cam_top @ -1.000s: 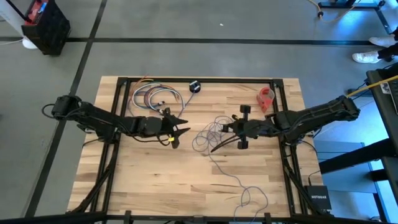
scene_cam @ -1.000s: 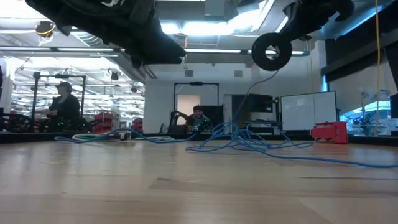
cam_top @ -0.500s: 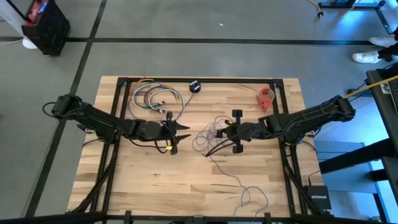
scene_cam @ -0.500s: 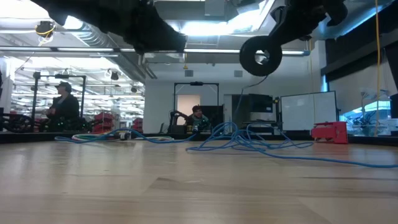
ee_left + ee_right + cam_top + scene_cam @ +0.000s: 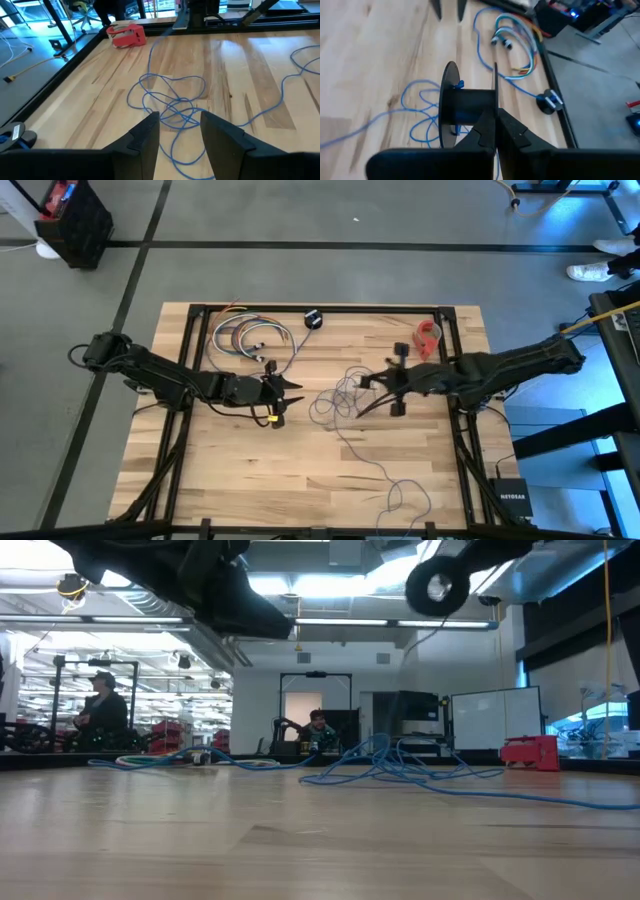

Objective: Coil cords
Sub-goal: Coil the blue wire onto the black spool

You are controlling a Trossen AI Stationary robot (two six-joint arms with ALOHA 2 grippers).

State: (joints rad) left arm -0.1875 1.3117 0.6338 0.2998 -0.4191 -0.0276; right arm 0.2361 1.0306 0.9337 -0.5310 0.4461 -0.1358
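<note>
The thin cord lies as a loose tangle point(image 5: 338, 395) on the table's middle, and its tail runs to a smaller loop near the front edge point(image 5: 405, 498). One strand rises from the tangle point(image 5: 378, 762) to the black spool point(image 5: 437, 585), which hangs well above the table. My right gripper point(image 5: 408, 383) is shut on this spool point(image 5: 398, 380). My left gripper point(image 5: 290, 400) hovers left of the tangle and points at it. Its fingers stand open point(image 5: 180, 117) with nothing between them, and the cord point(image 5: 172, 107) lies beyond them. My right gripper pinches the rim of one spool flange point(image 5: 495, 107) between its two shut fingers point(image 5: 512, 132). The fingers come from the table's right side, slanting down. The spool is lifted clear, its axle point(image 5: 467, 105) level and across the fingers. The cord hangs slack from it to the table.
A bundle of thicker multicoloured cables point(image 5: 250, 335) lies at the far left. A small black object point(image 5: 313, 318) sits by the far edge and a red object point(image 5: 428, 338) at the far right. Bare wood stretches along the near half. People point(image 5: 100, 705) are in the room behind.
My right gripper has carried the spool upward and, after a short drift toward the tangle, back toward the table's right edge. The strand to the spool has risen with it, while the tangle has stayed on the table.
</note>
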